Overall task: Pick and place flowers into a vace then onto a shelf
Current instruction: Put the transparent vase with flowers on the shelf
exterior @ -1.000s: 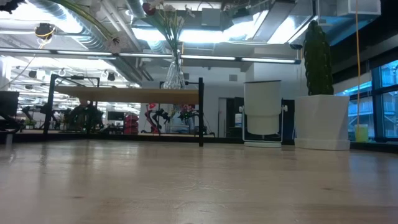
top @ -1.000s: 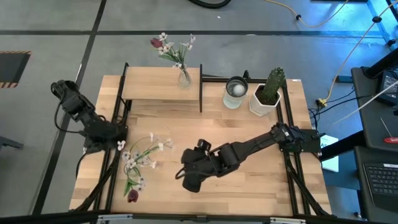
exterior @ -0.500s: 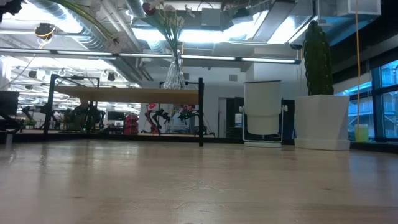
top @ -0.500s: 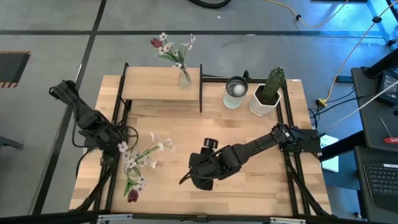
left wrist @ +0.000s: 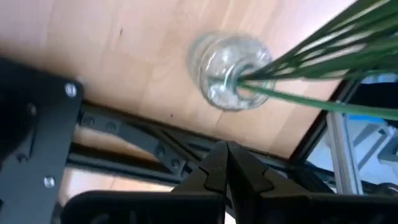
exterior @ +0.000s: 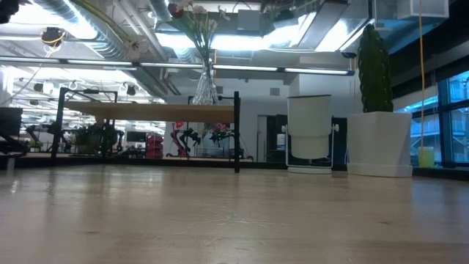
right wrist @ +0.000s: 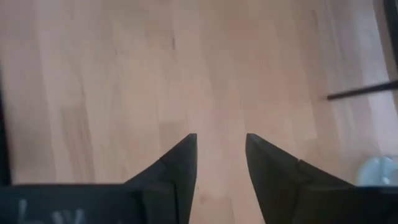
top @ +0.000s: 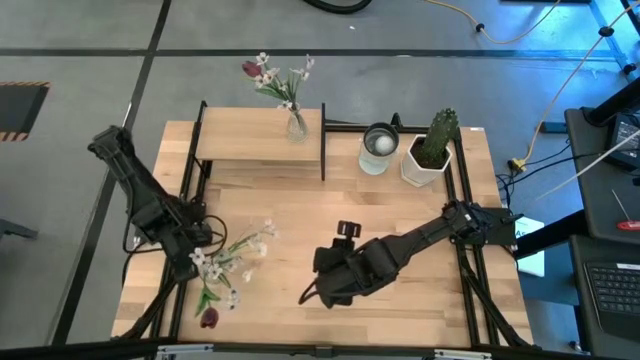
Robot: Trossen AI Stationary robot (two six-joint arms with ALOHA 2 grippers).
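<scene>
Your left end effector [top: 192,243] sits in front of the raised light-wood shelf on black posts [top: 250,133], off its left end, right beside the bunch of thin green stems with white blossoms and one dark red tulip head [top: 228,262] standing in a clear glass vase on the pale wooden worktop [top: 400,220]. Its fingertips [left wrist: 225,163] are pressed together, and no stem shows between them, so check for a real hold before lifting. A small clear glass vase [top: 296,124] already stands on the shelf's right end with flowers in it. Your right end effector [top: 312,295] hovers released and empty, well in front of the shelf. The likely risks: a weak pinch drops or scatters the stems, dragging them pushes them off the edge nearest the left arm, and a careless approach to the shelf could tip that narrow vase.
</scene>
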